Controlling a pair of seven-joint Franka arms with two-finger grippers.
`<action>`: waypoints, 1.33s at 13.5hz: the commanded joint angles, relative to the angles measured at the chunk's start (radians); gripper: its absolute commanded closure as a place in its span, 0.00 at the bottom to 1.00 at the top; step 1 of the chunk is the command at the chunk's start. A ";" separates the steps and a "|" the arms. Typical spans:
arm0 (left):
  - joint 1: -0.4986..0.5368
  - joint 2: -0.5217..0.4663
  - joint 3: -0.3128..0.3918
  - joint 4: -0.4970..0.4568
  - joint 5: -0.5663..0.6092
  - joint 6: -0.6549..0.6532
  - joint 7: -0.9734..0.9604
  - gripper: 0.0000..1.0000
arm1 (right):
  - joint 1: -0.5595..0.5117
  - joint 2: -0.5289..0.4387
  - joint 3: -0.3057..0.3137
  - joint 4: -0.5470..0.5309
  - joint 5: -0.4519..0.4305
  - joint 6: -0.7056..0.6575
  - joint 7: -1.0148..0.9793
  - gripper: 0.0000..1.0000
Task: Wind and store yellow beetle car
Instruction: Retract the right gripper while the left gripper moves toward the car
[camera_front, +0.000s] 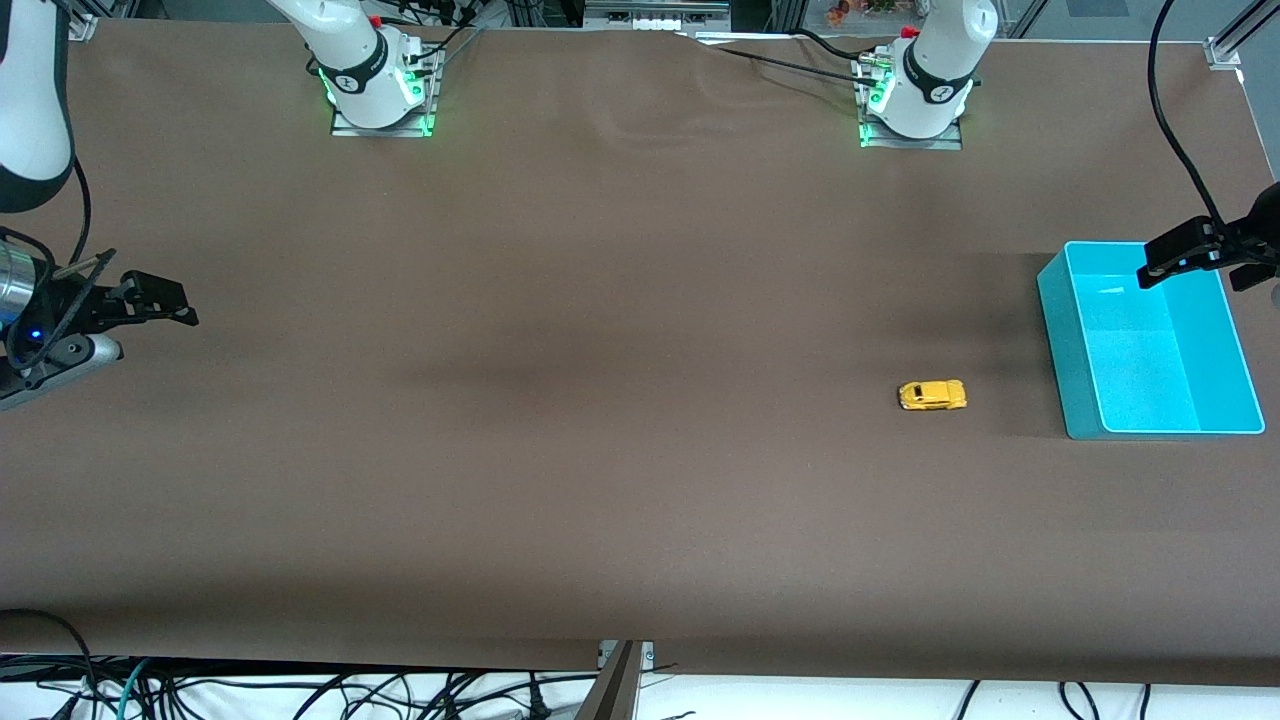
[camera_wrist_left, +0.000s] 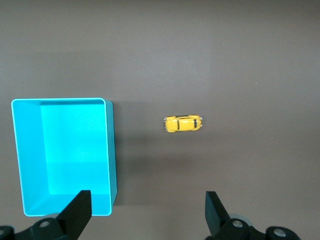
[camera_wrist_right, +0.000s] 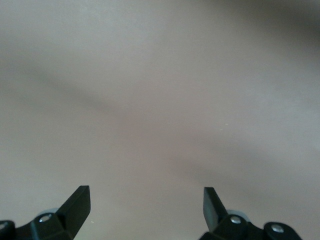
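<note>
The brown tabletop (camera_front: 560, 400) carries only two things, both toward the left arm's end. The largest is the turquoise bin (camera_front: 1060, 330), which stands open and has nothing inside it. The car (camera_front: 932, 394) rests on its wheels on the bare tabletop near the bin, a little apart from it toward the right arm's end, and level with the part of the bin nearer to the front camera. The left gripper (camera_front: 1205, 255) hangs in the air over the bin's farther edge with its jaws wide and holds nothing; in the left wrist view the car (camera_wrist_left: 183, 123) and the bin (camera_wrist_left: 113, 150) are both visible below the left gripper (camera_wrist_left: 147, 212). The right gripper (camera_front: 150, 300) is moving over the bare tabletop at its own end, also wide and without any load, as the right wrist view of it (camera_wrist_right: 147, 207) shows. The task seems not yet begun. To do the first step well, the left arm is probably the better choice, since it is closer. It should come down straight over the car and close on the two long sides of the body, because the car is small and rounded and may slip or roll away.
</note>
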 joint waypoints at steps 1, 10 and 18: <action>-0.001 -0.006 0.000 0.015 -0.018 -0.022 0.003 0.00 | 0.030 0.008 0.001 0.068 -0.058 -0.038 0.027 0.00; -0.007 0.030 0.000 0.024 -0.005 -0.014 0.018 0.00 | 0.026 -0.043 -0.014 0.135 -0.089 -0.105 0.030 0.00; -0.007 0.078 0.000 -0.207 -0.001 0.290 0.018 0.00 | -0.011 -0.156 0.000 0.002 -0.077 -0.148 0.207 0.00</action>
